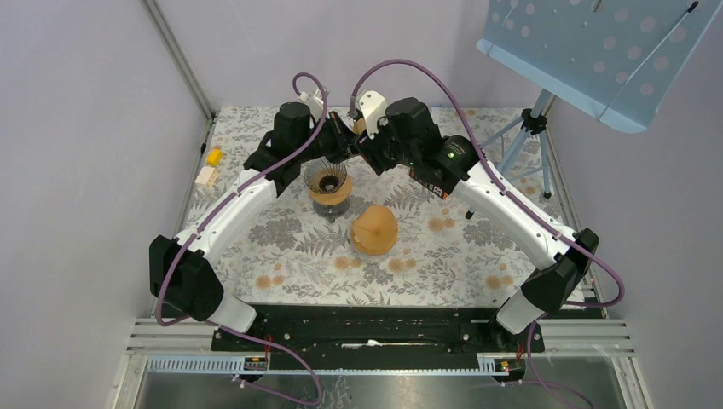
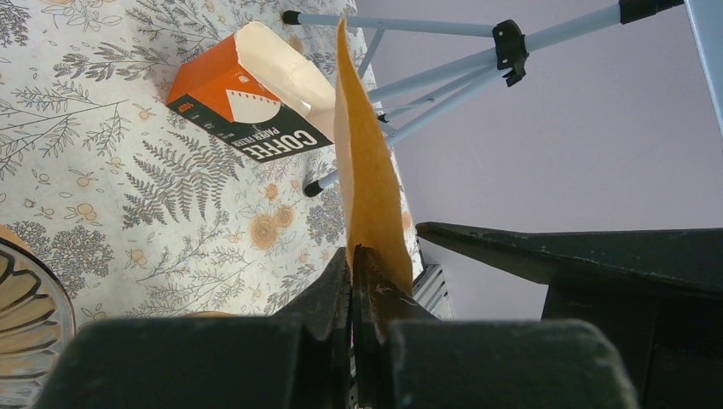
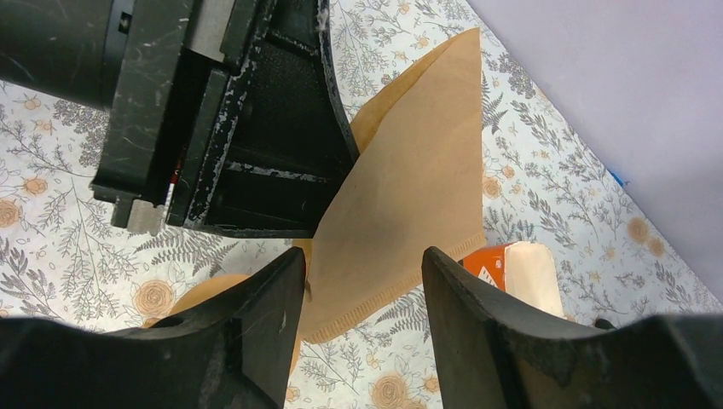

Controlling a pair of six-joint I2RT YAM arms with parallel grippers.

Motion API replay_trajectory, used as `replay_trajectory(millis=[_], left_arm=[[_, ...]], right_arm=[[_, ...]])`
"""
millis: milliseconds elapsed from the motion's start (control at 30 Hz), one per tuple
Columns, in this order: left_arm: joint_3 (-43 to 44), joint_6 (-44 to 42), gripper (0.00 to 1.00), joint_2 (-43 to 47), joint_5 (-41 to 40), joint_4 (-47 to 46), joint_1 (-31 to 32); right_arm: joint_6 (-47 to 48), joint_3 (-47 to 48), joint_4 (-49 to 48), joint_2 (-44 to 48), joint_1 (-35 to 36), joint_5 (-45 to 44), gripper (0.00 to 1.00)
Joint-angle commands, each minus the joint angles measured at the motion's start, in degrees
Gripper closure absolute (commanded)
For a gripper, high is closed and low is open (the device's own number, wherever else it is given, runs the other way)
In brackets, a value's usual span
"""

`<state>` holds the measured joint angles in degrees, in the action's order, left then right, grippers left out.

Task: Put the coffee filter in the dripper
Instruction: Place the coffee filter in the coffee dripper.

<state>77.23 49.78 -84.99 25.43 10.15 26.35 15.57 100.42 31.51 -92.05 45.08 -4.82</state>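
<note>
My left gripper [image 2: 353,256] is shut on the lower edge of a flat brown paper coffee filter [image 2: 367,170], which stands up edge-on from the jaws. In the right wrist view the filter [image 3: 418,170] hangs broadside from the left gripper's fingers [image 3: 256,128]. My right gripper [image 3: 362,273] is open, its fingers on either side of the filter's lower seamed edge without clamping it. In the top view both grippers, left [image 1: 339,141] and right [image 1: 365,145], meet above the table's back middle, just behind the glass dripper [image 1: 328,181]. The dripper's ribbed rim shows in the left wrist view [image 2: 26,315].
An orange, open coffee filter box [image 2: 247,102] lies on the floral tablecloth beyond the filter; it also shows in the right wrist view [image 3: 520,273]. A brown cone-shaped object [image 1: 375,228] sits in front of the dripper. A music stand's tripod [image 1: 529,136] stands back right. Small yellow blocks [image 1: 210,166] lie at the left edge.
</note>
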Motion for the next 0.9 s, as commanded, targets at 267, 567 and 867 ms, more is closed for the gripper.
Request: replay_trajectory(millis=[267, 567, 867], left_arm=[[1.08, -0.03, 1.00, 1.29, 0.05, -3.43, 0.28], [1.09, -0.54, 1.00, 1.06, -1.80, -3.74, 0.41], [1.58, -0.40, 1.00, 1.05, -4.53, -3.65, 1.51]], right_arm=[[0.73, -0.75, -0.48, 0.08, 0.61, -2.92, 0.41], [0.48, -0.63, -0.24, 0.37, 0.86, -3.03, 0.41], [-1.07, -0.22, 0.12, 0.20, 0.89, -1.42, 0.43]])
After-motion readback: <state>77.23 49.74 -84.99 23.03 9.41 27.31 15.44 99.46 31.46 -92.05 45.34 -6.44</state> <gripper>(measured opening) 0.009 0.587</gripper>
